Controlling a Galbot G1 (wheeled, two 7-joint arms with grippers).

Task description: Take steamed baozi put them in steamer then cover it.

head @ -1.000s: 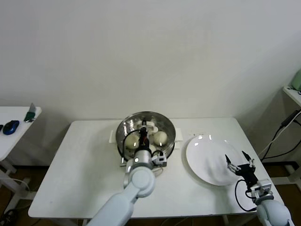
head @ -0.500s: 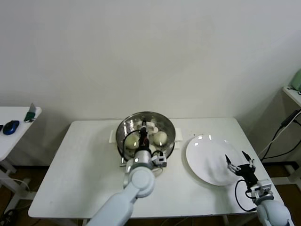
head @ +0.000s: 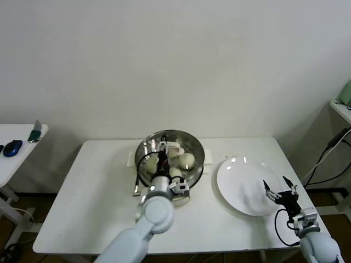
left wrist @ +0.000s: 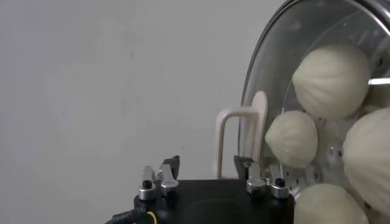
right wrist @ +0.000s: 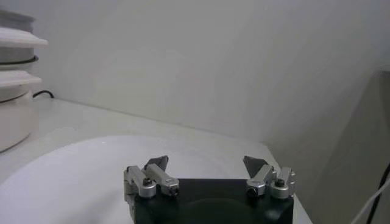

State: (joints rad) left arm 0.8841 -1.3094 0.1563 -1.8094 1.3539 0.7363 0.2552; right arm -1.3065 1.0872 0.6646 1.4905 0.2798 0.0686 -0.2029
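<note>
The steamer [head: 143,149] stands at the back middle of the white table with the cover [head: 186,143] resting on it. Through the glass of the cover [left wrist: 277,67] I see several steamed baozi [left wrist: 332,79]; three baozi [head: 187,159] show from the head view. My left gripper [left wrist: 207,165] is open at the cover's whitish bar handle [left wrist: 242,137], which stands just ahead of its fingertips and close to one of them, with no grip on it. From the head view this left gripper [head: 164,158] hangs over the near side of the cover. My right gripper [head: 278,188] waits open and empty over the near right table edge.
A flat white plate [head: 241,181] lies to the right of the steamer, under the right gripper [right wrist: 207,161]. The steamer's white base [right wrist: 15,115] shows far off in the right wrist view. A side table with a blue mouse [head: 12,148] stands at far left.
My left gripper was shut on the cover's handle and has now opened and let it go. The left arm has drawn slightly back toward me. The right arm is still.
</note>
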